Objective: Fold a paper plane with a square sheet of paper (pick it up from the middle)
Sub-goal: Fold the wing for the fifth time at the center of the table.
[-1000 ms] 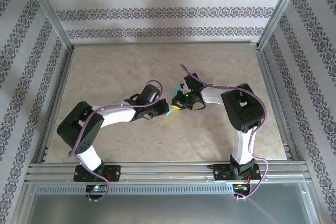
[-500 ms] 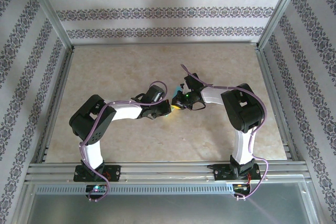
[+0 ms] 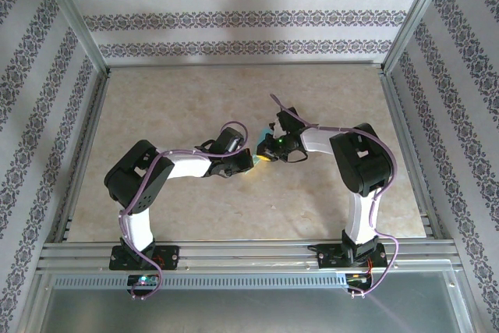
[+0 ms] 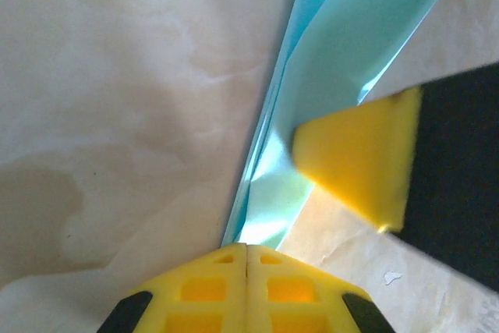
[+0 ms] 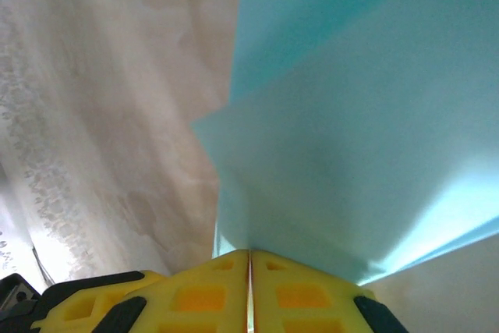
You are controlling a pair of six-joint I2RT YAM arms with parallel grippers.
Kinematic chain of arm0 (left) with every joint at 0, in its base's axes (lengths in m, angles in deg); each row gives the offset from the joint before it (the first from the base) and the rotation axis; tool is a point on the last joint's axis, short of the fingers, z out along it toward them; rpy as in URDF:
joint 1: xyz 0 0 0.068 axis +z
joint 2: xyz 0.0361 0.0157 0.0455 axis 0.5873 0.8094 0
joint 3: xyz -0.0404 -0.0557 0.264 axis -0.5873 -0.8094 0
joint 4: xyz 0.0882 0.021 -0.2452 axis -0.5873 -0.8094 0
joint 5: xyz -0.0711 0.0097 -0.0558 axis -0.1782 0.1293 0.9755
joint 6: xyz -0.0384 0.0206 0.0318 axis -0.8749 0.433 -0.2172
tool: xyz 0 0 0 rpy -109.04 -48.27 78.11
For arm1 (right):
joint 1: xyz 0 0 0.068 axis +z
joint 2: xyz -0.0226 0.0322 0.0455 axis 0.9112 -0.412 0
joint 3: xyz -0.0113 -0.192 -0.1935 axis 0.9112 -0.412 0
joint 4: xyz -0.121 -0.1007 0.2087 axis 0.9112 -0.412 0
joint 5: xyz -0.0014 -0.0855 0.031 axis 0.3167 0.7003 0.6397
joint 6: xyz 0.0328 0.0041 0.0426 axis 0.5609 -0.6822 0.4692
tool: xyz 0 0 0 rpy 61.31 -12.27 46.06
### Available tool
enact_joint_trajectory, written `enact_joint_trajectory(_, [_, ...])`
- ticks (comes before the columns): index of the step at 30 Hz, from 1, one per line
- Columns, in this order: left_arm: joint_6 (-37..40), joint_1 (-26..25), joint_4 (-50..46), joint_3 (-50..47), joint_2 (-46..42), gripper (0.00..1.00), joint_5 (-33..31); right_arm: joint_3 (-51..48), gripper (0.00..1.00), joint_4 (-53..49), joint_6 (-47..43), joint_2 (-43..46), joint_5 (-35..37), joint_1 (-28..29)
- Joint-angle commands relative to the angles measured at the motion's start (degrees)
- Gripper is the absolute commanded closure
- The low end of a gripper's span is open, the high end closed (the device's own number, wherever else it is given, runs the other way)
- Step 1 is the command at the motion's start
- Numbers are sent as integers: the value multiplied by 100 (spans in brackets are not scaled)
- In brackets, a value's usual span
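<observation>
1. Found the paper plane (image 4: 351, 37) at the middle of the table (image 3: 179, 99), as a narrow light-blue dart with long creases, caught between the two arms. Could not tell whether lifted clear of the surface or brushing it.
2. Saw the left gripper (image 4: 246, 249) pressed together and pinching the narrow end of the folded paper, right where the layers meet.
3. Saw the right gripper (image 5: 249, 253) likewise pressed together, biting a wider part of the paper. Caught one of its yellow fingers (image 4: 351, 161) lying against the blue flap in the left wrist view.
4. Judged the step in hand to be a late one: setting or tidying a lengthwise crease, with the dart shape already made.
5. Needed, for a clean result, to hold one pinch firm as an anchor and move only the other, sliding along the crease and never across it.
6. Needed a slow, light pull. Reckoned on tearing or crumpling from opposed tugs with two pinches so near each other on thin paper.
7. Needed to watch the fold line through the wrist views and stop at any skew between layers.
8. Needed to let go one side at a time, low over the table. Feared otherwise a springy fold popping open or so light a dart slipping away.
</observation>
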Motion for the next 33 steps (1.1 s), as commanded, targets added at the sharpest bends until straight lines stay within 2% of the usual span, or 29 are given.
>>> enact_joint_trajectory(1, [-103, 58, -386, -224, 62, 100, -256, 214, 89, -61, -442, 76, 56, -220])
enact_joint_trajectory(13, [-88, 58, -649, -122, 66, 100, -239, 589, 89, -358, -877, -288, 53, -390])
enact_joint_trajectory(22, [-77, 58, -788, -107, 10, 100, -280, 581, 89, -480, -845, -449, 475, -561])
enact_joint_trajectory(33, [-74, 58, -988, -211, -74, 100, -248, 736, 89, -551, -718, -623, 839, -1042])
